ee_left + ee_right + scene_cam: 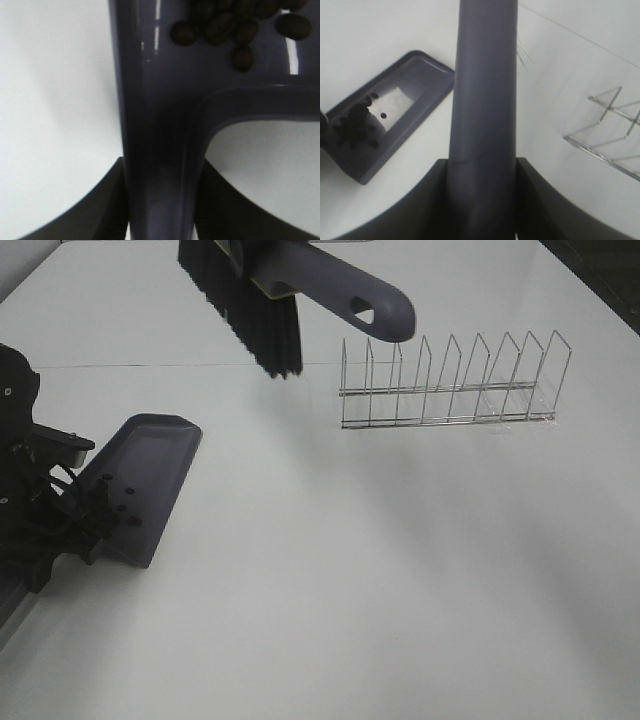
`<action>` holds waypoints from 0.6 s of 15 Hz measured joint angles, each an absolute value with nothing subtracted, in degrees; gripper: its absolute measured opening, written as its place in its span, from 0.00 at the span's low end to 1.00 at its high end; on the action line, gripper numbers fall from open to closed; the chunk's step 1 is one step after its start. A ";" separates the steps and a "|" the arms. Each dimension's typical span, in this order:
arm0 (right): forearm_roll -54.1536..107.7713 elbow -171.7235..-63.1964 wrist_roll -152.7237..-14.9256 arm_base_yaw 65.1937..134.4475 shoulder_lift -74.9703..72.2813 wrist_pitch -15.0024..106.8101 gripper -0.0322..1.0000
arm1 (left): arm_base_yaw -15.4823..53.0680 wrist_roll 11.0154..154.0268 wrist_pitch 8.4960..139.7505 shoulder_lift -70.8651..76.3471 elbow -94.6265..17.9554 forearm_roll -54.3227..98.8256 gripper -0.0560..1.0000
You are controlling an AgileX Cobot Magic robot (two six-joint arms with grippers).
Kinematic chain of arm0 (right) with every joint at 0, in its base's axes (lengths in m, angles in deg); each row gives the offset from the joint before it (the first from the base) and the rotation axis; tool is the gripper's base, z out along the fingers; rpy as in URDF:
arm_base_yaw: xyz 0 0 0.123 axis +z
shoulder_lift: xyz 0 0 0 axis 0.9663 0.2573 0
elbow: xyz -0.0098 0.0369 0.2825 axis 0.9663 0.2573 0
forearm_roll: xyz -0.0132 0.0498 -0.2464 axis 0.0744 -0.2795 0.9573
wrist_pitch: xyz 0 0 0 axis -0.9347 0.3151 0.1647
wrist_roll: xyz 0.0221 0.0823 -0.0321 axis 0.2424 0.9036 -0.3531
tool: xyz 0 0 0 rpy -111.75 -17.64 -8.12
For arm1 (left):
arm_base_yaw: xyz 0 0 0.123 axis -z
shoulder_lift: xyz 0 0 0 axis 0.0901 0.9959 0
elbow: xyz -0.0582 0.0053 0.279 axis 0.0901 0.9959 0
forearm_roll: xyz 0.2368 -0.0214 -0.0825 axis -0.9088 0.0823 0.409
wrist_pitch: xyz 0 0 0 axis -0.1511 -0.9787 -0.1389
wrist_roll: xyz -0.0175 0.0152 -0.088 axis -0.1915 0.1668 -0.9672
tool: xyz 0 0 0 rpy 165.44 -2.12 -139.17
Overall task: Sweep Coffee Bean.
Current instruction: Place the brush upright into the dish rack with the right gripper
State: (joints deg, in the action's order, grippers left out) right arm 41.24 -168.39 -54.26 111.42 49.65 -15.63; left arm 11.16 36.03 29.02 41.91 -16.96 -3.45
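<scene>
A grey-purple dustpan (145,480) is at the left of the table, and my left gripper (62,525) is shut on its handle. In the left wrist view the fingers (100,210) clamp the handle (160,150). Several coffee beans (230,27) lie in the pan near the handle end; they also show in the exterior view (120,502) and the right wrist view (355,125). My right gripper (481,210) is shut on the brush handle (482,100). It holds the brush (330,285) high at the far middle, with the black bristles (255,320) hanging clear of the table.
A wire dish rack (450,390) stands at the far right of the white table; it also shows in the right wrist view (610,135). A thin seam line (150,366) crosses the table's far side.
</scene>
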 joint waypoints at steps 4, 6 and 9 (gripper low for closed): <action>40.38 -152.00 -53.00 106.03 41.17 -15.46 0.38 | 11.16 35.80 29.08 41.91 -16.96 -2.59 0.37; 39.46 -134.99 -52.31 100.87 32.23 -12.60 0.38 | 11.16 35.80 29.13 41.91 -16.96 -0.99 0.37; 40.20 -120.38 -50.13 96.69 25.93 -8.07 0.38 | 11.16 35.69 29.13 41.91 -16.96 0.67 0.37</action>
